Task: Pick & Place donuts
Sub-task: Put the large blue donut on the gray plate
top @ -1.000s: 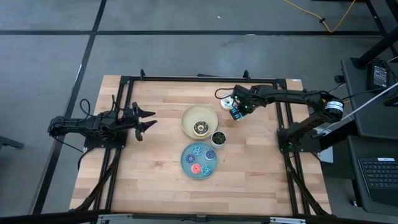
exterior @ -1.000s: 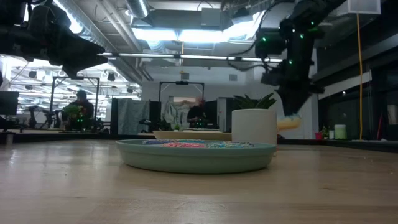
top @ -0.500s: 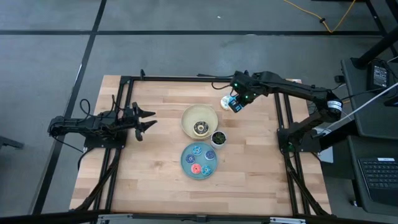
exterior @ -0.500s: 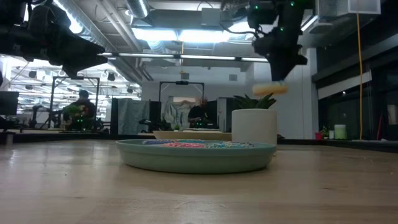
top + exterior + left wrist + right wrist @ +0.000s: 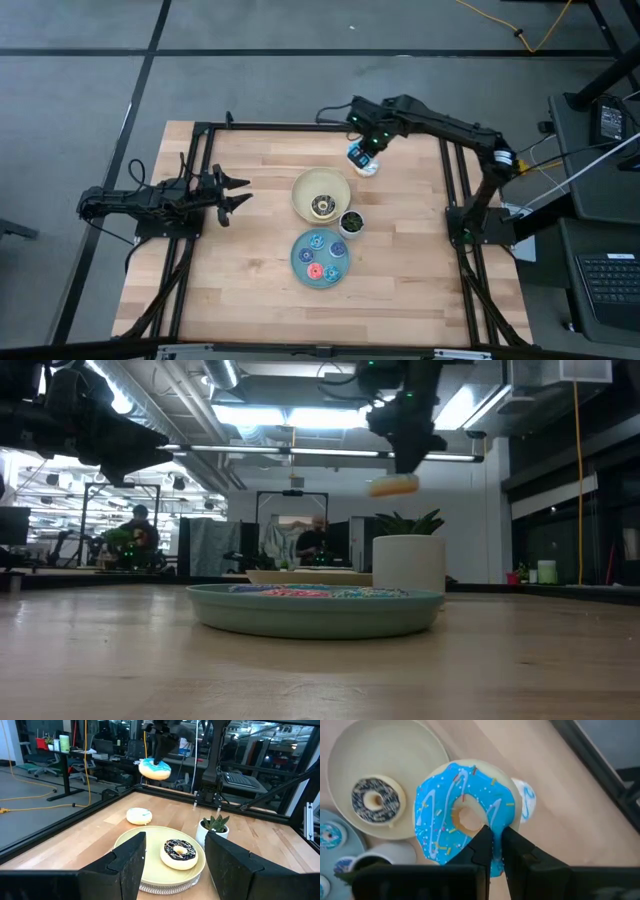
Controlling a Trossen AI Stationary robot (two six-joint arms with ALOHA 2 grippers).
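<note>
Your right gripper (image 5: 492, 851) pinches the blue-iced donut (image 5: 465, 815) by its rim, aloft above the bench (image 5: 250, 280) beyond the cream plate (image 5: 303, 190), over the white-iced donut (image 5: 138, 815). Your left gripper (image 5: 238, 192), fingers spread and empty, waits at the bench's left edge.

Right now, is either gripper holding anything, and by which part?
Right gripper pinches the blue-iced sprinkled donut by its ring edge, in the air. Left gripper holds nothing.
</note>
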